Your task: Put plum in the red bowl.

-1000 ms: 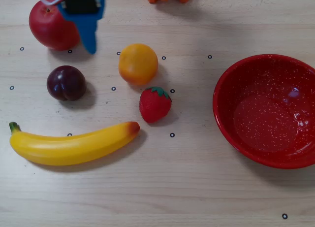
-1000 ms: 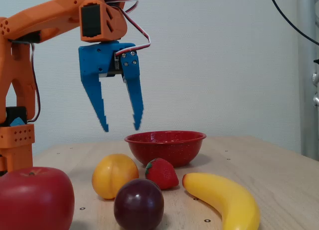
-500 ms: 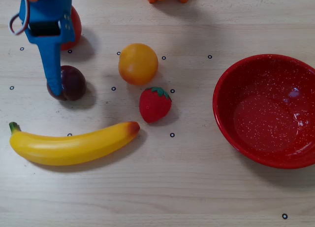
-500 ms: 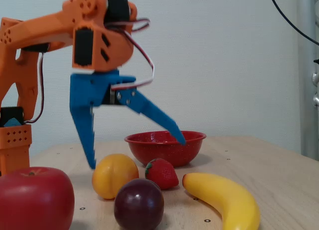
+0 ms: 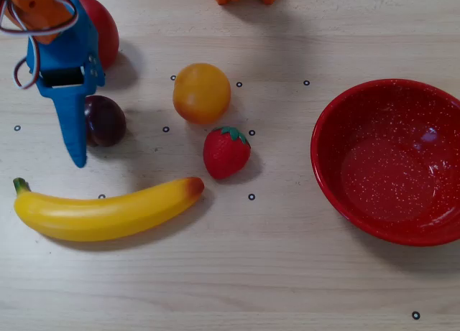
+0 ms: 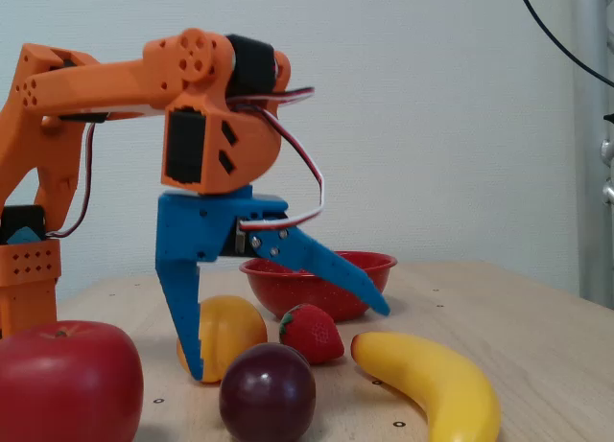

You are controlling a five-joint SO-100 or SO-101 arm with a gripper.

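The plum is small, dark purple and glossy, and lies on the table at the left. In the fixed view the plum sits at the front. My blue gripper is open wide and empty. In the overhead view it lies just left of the plum, touching or nearly so. In the fixed view the gripper has one finger pointing straight down to the table and the other spread out to the right, with the plum below the gap. The red speckled bowl stands empty at the far right, and shows at the back of the fixed view.
A red apple lies behind the gripper. An orange and a strawberry lie between the plum and the bowl. A banana lies below the plum. The arm's orange base stands at the left of the fixed view.
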